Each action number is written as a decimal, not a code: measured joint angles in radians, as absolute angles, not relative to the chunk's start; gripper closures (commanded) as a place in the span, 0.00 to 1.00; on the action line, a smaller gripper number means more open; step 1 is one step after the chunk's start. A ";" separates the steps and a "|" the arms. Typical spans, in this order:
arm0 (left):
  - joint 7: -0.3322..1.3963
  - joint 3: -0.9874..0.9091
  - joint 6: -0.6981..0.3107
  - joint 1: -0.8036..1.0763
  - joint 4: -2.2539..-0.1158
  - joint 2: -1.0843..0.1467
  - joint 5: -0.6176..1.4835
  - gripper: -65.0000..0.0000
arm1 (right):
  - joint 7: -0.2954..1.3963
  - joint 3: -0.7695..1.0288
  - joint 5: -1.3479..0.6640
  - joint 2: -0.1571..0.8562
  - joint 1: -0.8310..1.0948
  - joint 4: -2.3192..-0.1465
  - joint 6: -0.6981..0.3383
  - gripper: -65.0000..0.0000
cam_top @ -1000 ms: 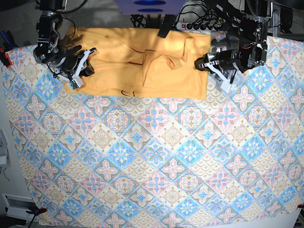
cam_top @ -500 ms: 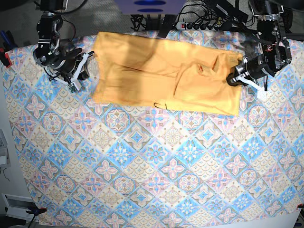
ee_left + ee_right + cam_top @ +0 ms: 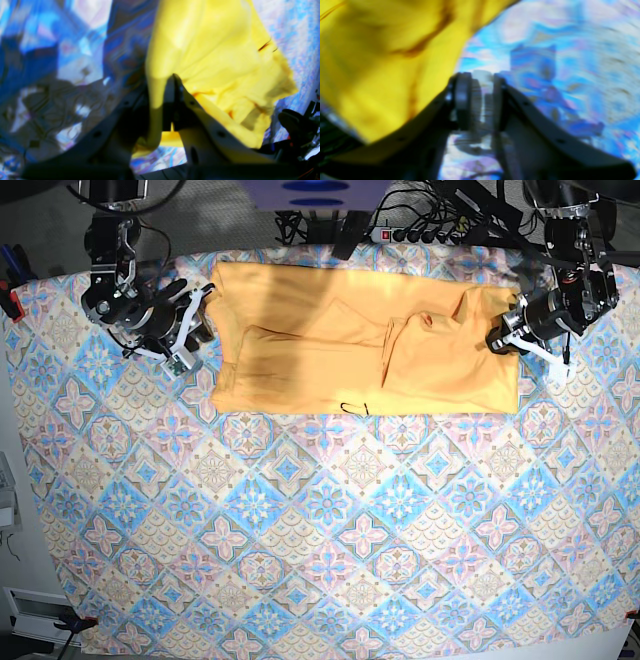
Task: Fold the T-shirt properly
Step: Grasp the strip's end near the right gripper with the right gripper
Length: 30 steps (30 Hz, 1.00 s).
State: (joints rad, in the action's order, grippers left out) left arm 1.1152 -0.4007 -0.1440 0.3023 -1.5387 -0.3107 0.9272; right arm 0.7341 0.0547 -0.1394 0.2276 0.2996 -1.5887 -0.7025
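A: Where was the T-shirt (image 3: 365,350)?

B: Spread at the far edge of the tabletop (image 3: 320,520), on the patterned cloth. The left pincer (image 3: 172,105) was clenched on its edge; the right pincer (image 3: 480,100) had parted, empty, just beside the other edge.

A: Advice?

B: I'd judge the sleeves needed smoothing flat, and the hem squared, before any fold.

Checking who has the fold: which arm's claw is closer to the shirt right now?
Left. The left claw is shut on the shirt's edge. The right claw sits open just beside the opposite edge, over the tablecloth, holding nothing.
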 measured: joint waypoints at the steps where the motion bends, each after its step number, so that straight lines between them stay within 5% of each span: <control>1: 1.116 -0.401 -0.144 0.302 -1.539 -0.311 0.928 1.00 | 0.736 0.048 -0.139 0.229 0.300 -1.589 -0.702 0.62; 9: 1.114 -0.401 -0.147 0.299 -1.539 -0.311 0.935 1.00 | 0.752 0.025 -0.145 0.228 0.279 -1.588 -0.696 0.55; 19: 1.114 -0.401 -0.148 0.299 -1.539 -0.311 0.936 1.00 | 0.824 0.032 -0.585 0.242 0.165 -1.394 -0.690 0.55; 30: 1.114 -0.401 -0.148 0.299 -1.539 -0.311 0.935 1.00 | 0.805 0.033 -0.630 0.252 0.155 -1.284 -0.695 0.55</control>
